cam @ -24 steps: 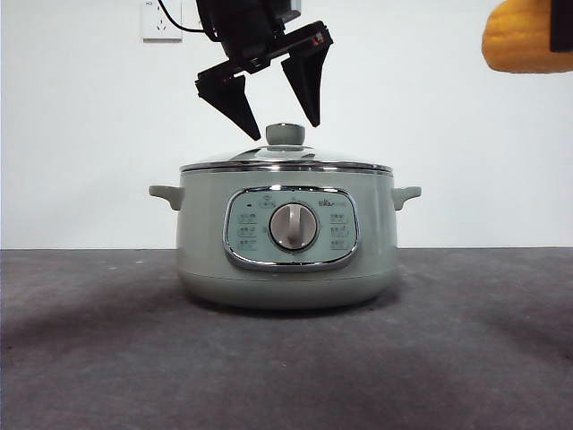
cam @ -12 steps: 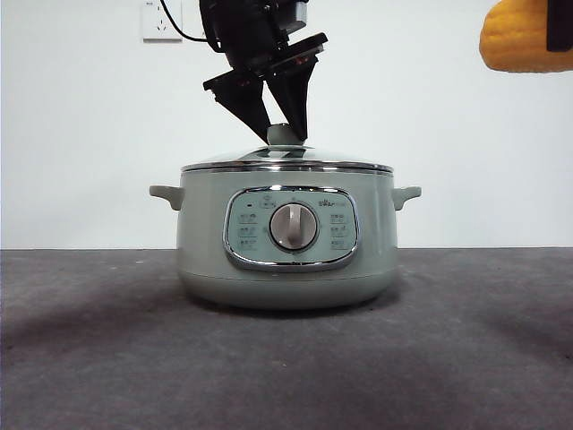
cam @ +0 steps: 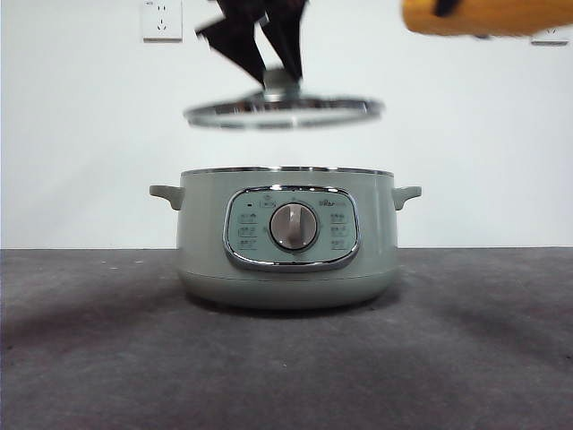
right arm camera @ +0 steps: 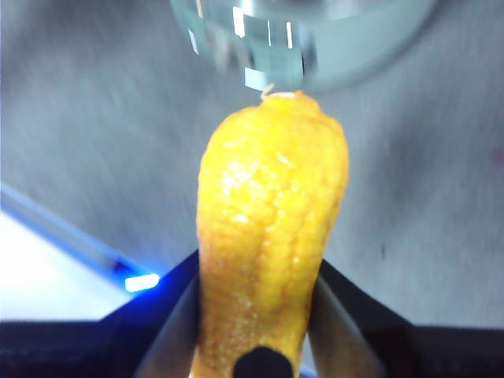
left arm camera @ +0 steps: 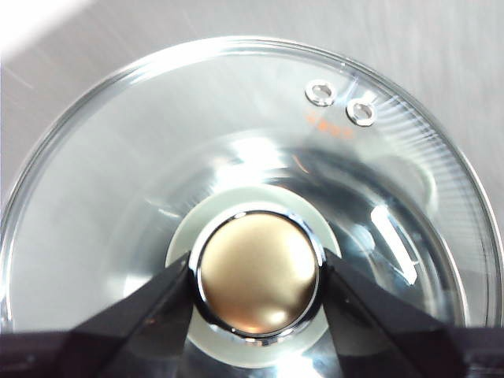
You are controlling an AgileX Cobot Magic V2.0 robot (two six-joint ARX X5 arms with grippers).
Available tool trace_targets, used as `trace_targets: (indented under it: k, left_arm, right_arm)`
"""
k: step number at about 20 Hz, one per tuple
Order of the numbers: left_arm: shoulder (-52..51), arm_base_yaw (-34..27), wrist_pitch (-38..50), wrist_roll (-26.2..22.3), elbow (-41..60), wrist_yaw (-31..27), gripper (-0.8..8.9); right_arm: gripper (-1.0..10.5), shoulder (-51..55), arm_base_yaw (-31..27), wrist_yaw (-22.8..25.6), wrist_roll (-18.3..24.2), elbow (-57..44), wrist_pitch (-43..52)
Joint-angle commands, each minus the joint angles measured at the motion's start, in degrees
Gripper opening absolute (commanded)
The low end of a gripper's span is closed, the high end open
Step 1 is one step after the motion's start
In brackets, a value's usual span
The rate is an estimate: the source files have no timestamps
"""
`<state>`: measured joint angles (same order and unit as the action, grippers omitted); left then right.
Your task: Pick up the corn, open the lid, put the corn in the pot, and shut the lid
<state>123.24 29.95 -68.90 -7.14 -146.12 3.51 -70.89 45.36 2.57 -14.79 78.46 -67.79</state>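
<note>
The sage-green pot (cam: pixel 286 237) stands open on the table, its dial facing me. My left gripper (cam: pixel 273 76) is shut on the knob (left arm camera: pixel 256 283) of the glass lid (cam: pixel 285 112) and holds the lid level, a good gap above the pot's rim. In the left wrist view the lid (left arm camera: pixel 118 197) fills the picture. My right gripper (right arm camera: pixel 256 315) is shut on the yellow corn (right arm camera: pixel 268 236), which shows in the front view (cam: pixel 488 16) at the top right, high above the pot's right handle. The pot (right arm camera: pixel 315 39) shows blurred beyond the corn's tip.
A dark grey table top (cam: pixel 286 358) carries the pot. A white wall with a socket (cam: pixel 161 20) stands behind. A second socket (cam: pixel 551 38) peeks out under the corn.
My left gripper closed on the lid's knob and lifted the lid off the pot. The corn in my right gripper moved left and higher, toward the pot.
</note>
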Motion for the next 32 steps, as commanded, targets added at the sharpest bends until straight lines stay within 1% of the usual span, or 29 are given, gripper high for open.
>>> trace_targets:
  k: [1,2,5,10,12,15,19,22,26,31,32]
  left_arm:
    - [-1.44,-1.68,-1.05,-0.66,-5.05,-4.09,-0.09]
    - [-1.44,-2.54,-1.95,-0.63,-6.71,-5.22,-0.09]
    - [-1.44,-6.56,-4.33,-0.63,-9.97,-5.22,-0.09]
    - [-1.44,-13.64,-6.08,-0.66,-10.34,-5.01,-0.09]
    - [-1.44,-16.00,-5.77,-1.05,-10.34,-5.01,-0.09]
    - [-1.44,-19.47,-4.94,-2.21,-10.34,-4.94,-0.09]
    - [-1.44,-23.28,-4.33,-2.21,-10.34,-4.20,-0.09]
    - [-1.44,-25.42,-4.04,-2.32,-10.34,-0.79,-0.09]
    - [-1.44,-26.88,-4.15,-2.32,-10.34,-0.02,-0.09]
    - [-1.44,-26.86,-4.15,-2.29,-10.34,0.09,-0.09]
    - [-1.44,-26.86,-4.15,-2.27,-10.34,0.72,-0.09]
  right_arm:
    - [-0.1,-5.07,-1.05,-0.17,0.20,5.60,0.35]
    - [-0.1,-7.65,-1.73,-0.17,0.92,8.39,0.44]
    - [-0.1,-16.55,-4.11,-0.50,2.45,17.33,0.42]
    - [-0.1,-32.72,-7.89,-3.34,5.55,32.00,0.83]
    - [-0.1,-38.95,-9.20,-3.76,5.99,37.09,2.29]
    - [-0.1,-47.56,-10.40,-4.72,6.10,41.44,7.15]
    - [-0.1,-55.63,-10.58,-4.96,6.51,42.86,10.95]
    - [-0.1,-59.39,-10.58,-4.94,6.93,42.86,11.93]
    - [-0.1,-61.86,-10.56,-4.94,6.84,42.86,12.22]
    - [-0.1,-62.14,-10.56,-4.85,5.97,42.77,12.35]
    - [0.0,-62.14,-10.56,-4.90,5.90,42.77,12.52]
